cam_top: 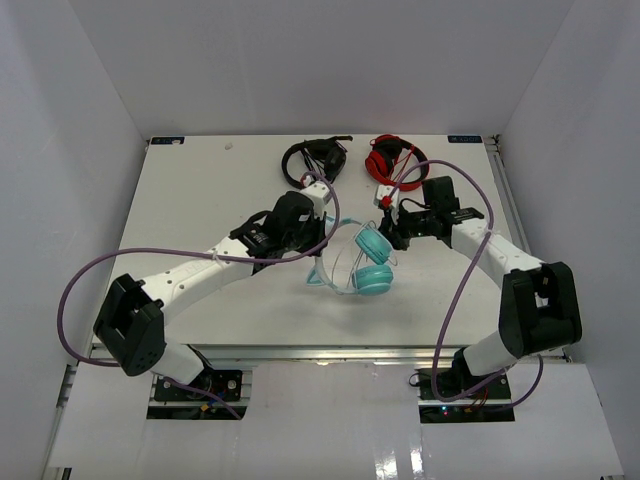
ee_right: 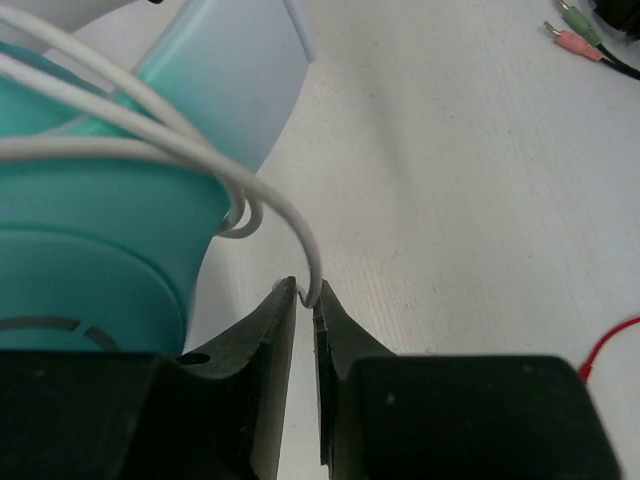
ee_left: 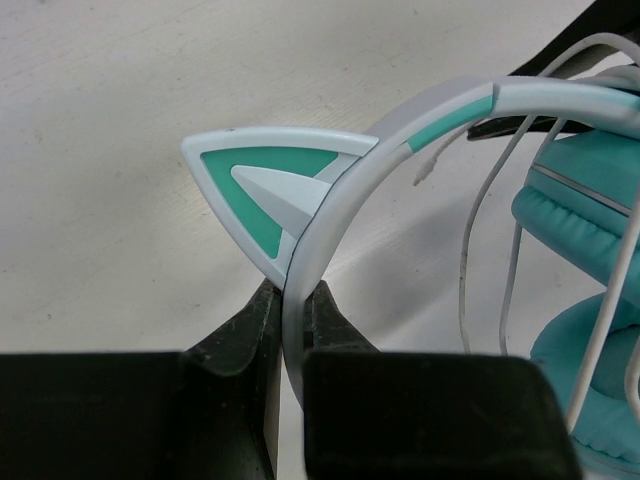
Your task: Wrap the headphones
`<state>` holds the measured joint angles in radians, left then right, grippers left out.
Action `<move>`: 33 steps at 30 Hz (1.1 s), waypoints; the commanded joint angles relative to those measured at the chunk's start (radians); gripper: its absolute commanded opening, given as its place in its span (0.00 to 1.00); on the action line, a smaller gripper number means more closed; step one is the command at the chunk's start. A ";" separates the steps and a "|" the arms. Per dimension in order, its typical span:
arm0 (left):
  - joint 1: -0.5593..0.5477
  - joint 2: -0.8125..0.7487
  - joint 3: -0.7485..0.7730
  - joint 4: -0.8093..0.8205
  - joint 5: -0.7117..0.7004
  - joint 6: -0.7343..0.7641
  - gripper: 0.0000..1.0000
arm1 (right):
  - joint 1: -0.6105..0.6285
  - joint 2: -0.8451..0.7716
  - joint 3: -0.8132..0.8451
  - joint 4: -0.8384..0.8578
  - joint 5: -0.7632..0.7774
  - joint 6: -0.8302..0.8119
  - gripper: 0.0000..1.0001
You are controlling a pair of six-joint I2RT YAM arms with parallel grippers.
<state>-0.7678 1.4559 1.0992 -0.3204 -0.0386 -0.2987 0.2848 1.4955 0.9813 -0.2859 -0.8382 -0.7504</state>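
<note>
My left gripper [ee_left: 291, 300] was clamped on the pale headband [ee_left: 345, 195], just below the cat-ear point [ee_left: 262, 178]. My right gripper [ee_right: 306, 298] was pinched shut on the thin white cable [ee_right: 285, 210]. That pinch sat at the very tips of the jaws, so I judged a hard pull could slip the cable free or drag loose the loops lying across the ear cup [ee_right: 90, 250]. The headphones [cam_top: 362, 262] sat between my two grippers near the middle of the table [cam_top: 200, 190], band at my left and teal cups close beside my right. Whether they rested on it I could not tell.
</note>
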 commanded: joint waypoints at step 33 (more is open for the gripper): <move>0.164 0.220 -0.085 0.094 -0.113 -0.378 0.00 | -0.081 0.292 0.004 0.220 -0.032 0.496 0.49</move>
<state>-0.6225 1.6624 0.9247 -0.2114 -0.1434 -0.6249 0.2579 1.8831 0.9914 -0.0690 -0.9313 -0.2980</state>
